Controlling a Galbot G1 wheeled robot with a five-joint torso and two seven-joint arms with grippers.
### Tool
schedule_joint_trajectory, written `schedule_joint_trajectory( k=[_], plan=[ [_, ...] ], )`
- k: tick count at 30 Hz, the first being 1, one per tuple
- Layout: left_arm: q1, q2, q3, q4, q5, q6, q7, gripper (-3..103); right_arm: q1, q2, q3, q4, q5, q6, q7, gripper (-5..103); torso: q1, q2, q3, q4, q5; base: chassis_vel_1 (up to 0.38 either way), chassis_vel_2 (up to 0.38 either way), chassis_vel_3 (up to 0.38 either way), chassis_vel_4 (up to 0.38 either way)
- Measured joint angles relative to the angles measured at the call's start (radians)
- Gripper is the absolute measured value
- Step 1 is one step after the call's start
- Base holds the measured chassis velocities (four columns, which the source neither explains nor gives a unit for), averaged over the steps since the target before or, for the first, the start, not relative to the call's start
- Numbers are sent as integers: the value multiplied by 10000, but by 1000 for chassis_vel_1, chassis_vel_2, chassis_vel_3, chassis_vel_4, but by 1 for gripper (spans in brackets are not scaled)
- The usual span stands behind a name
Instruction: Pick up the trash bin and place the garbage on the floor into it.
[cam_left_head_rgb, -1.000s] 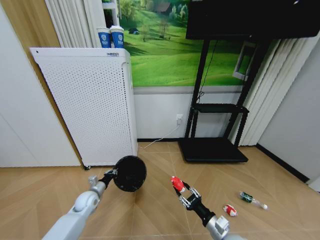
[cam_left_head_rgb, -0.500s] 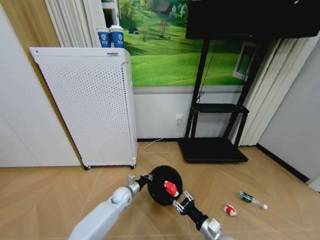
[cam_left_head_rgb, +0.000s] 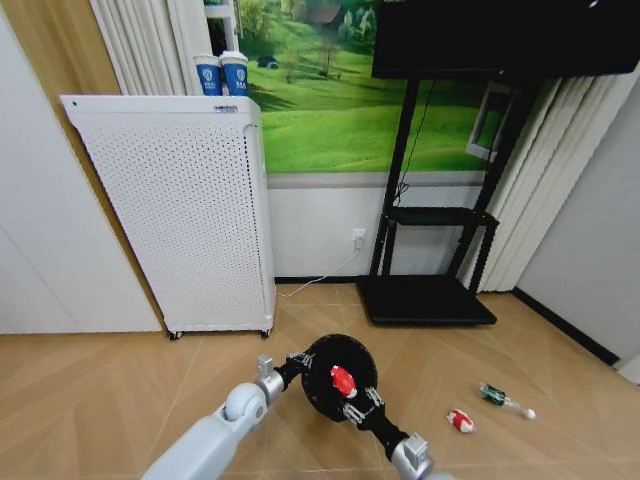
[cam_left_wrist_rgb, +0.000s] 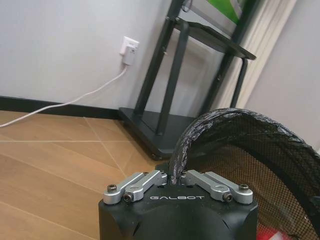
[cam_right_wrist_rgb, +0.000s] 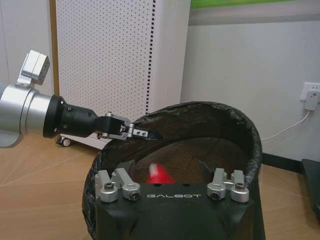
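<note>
The black mesh trash bin (cam_left_head_rgb: 322, 392) hangs tilted above the floor, its mouth facing me. My left gripper (cam_left_head_rgb: 296, 361) is shut on its rim, and the left wrist view shows the fingers (cam_left_wrist_rgb: 150, 181) pinching the rim. My right gripper (cam_left_head_rgb: 352, 400) is at the bin's mouth, jaws spread open (cam_right_wrist_rgb: 171, 183). A red-and-white garbage piece (cam_left_head_rgb: 343, 380) sits loose inside the mouth, blurred (cam_right_wrist_rgb: 159, 174) in the right wrist view. Two more garbage pieces lie on the floor at right: one red-and-white (cam_left_head_rgb: 459, 421), one green-and-white (cam_left_head_rgb: 497, 397).
A white perforated cabinet (cam_left_head_rgb: 170, 210) with two blue-and-white paper cups (cam_left_head_rgb: 222, 73) on top stands at back left. A black TV stand (cam_left_head_rgb: 425, 300) is at back right. A white cable runs from a wall outlet (cam_left_head_rgb: 358, 238) to the cabinet.
My left arm swung the bin right, under the right gripper. The right gripper moved down slightly and let go of the red-and-white piece, which now lies in the bin's mouth.
</note>
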Motion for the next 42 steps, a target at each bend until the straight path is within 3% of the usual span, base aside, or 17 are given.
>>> schedule_joint_trajectory(
  k=[2,3,5,7,10,12,14,16,17,20,21,23,24,42],
  plan=[
    [82,-51,-200,0,25,0,-5,4,-21,26,58,49,36,0,0,72,0,1,0,-1,0,0,0,0,0],
    [127,-87,-355,0,27,0,-12,4,-27,25,96,78,55,5,3,83,0,1,0,-1,0,0,0,0,0],
    [172,-119,-591,0,25,0,-48,4,-45,2,170,148,111,49,30,83,0,1,0,-1,0,0,0,0,0],
    [214,-157,-916,46,22,-6,-140,4,-49,20,266,278,370,150,159,97,0,1,0,-2,-1,0,0,0,0],
    [390,-263,-1629,193,25,-68,-355,4,-64,78,455,479,819,58,271,102,0,1,0,-3,-2,0,0,0,0],
    [505,-294,-1996,228,-10,-72,-475,4,-63,64,558,521,869,-11,303,102,0,1,0,-3,-2,0,0,0,0],
    [1029,-184,-3110,152,-187,-71,-666,4,37,-101,678,500,979,-218,445,89,0,1,0,0,-3,0,0,0,0],
    [1267,-69,-3509,69,-221,-70,-674,4,61,-132,691,467,1039,-281,512,89,0,1,0,2,-2,0,0,0,0],
    [1686,98,-4119,-89,-273,-72,-633,4,88,-140,691,431,1107,-345,574,81,0,1,0,5,4,0,0,0,0],
    [2321,243,-4868,-335,-295,-75,-508,4,107,-113,648,386,1127,-388,619,81,0,0,0,6,-3,1,-5,10,17],
    [2598,267,-5163,-452,-295,-76,-454,4,108,-87,611,380,1122,-392,620,91,0,1,0,4,0,-31,-44,29,51],
    [2959,265,-5532,-601,-293,-76,-365,4,97,-46,564,377,1114,-409,619,91,0,0,0,5,0,-31,-66,36,67],
    [3260,240,-5813,-731,-290,-76,-307,4,87,-15,521,360,1104,-416,619,99,0,1,0,1,-3,-51,-88,56,109],
    [4743,-53,-7038,-1309,-149,-208,-16,4,333,-56,369,-469,818,-258,515,100,0,1,-1,0,0,-211,-231,194,236]
  ],
)
